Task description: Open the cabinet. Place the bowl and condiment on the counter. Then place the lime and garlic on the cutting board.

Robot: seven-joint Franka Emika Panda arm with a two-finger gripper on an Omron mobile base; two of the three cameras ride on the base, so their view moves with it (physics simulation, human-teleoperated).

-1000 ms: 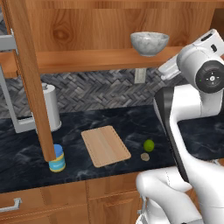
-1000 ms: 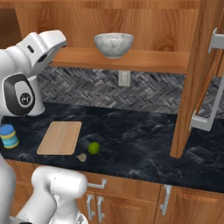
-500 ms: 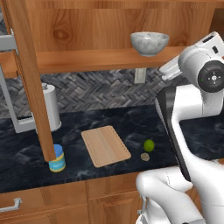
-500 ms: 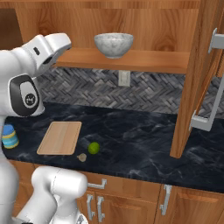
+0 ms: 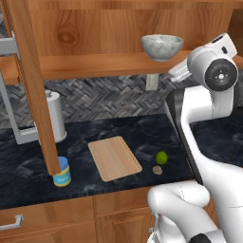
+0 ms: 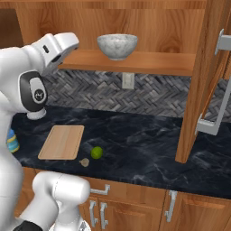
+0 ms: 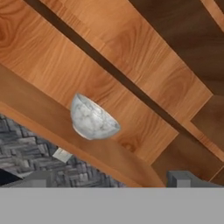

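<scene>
My pincer (image 7: 109, 181) has swung up toward bowl (image 7: 93, 118) on cabinet shelf (image 5: 109, 64), jaws wide, holding nothing. Condiment (image 5: 62, 172) already on counter (image 6: 135, 140); bowl next.

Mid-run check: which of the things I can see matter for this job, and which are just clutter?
Job:
cabinet, doors open
bowl on the cabinet shelf
condiment on the counter
lime and garlic, on the counter beside the cutting board
gripper, open, facing the bowl

Lying about:
paper-towel roll
wall outlet
</scene>
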